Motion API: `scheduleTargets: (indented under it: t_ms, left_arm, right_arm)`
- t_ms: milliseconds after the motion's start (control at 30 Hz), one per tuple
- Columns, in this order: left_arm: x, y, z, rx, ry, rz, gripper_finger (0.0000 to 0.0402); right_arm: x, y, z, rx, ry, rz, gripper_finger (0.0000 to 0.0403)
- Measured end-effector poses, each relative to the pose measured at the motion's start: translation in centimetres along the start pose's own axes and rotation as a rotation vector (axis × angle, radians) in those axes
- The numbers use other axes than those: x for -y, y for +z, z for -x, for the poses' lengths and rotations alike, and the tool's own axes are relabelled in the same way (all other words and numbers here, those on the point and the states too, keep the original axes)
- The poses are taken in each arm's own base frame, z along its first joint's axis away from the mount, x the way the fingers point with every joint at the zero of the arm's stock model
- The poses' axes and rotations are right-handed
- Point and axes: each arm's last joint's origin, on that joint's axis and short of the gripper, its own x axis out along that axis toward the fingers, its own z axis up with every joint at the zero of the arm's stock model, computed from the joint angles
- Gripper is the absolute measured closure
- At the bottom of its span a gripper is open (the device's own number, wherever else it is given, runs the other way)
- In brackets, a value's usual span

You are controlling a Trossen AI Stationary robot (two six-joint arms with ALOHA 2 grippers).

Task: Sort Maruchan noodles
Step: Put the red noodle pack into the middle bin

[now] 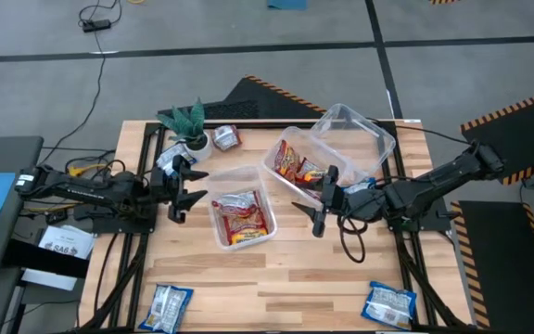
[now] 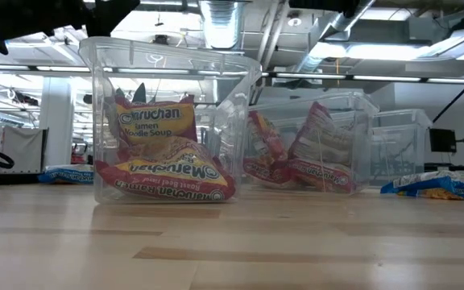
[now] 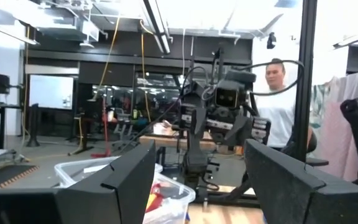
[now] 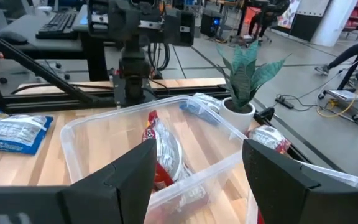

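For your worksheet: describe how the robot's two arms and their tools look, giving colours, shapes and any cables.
Both arms are black and jointed. The left tool and the right tool each end in two flat, dark, angular fingers. A black cable loops beneath the right arm.

Noodle packets (image 1: 242,216) red-yellow, four blue-white (image 1: 166,307) — tubs (image 1: 221,237) clear, plant (image 1: 189,121) green, table (image 1: 295,269) pale wood.

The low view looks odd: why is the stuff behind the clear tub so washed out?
Low view: bright ceiling lights blow out the room behind the tub, whose walls catch glare. Left wrist view: the near pincer shows dark against the lit room.
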Motion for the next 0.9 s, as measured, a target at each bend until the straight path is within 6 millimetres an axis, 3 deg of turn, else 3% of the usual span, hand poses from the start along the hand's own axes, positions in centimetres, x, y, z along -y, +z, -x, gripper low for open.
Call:
scheduleTargets:
  t_ms: [567, 900]
  left_arm:
    - [0.0, -0.5, -0.1, -0.064, 0.010, 0.061, 0.0169]
    - [0.2, 0.6, -5.3, -0.415, 0.300, 0.035, 0.0169]
  right_arm:
    - [0.0, 0.0, 0.0, 0.001, 0.000, 0.000, 0.0143]
    - [0.3, 0.1, -0.2, 0.002, -0.013, 0.003, 0.0143]
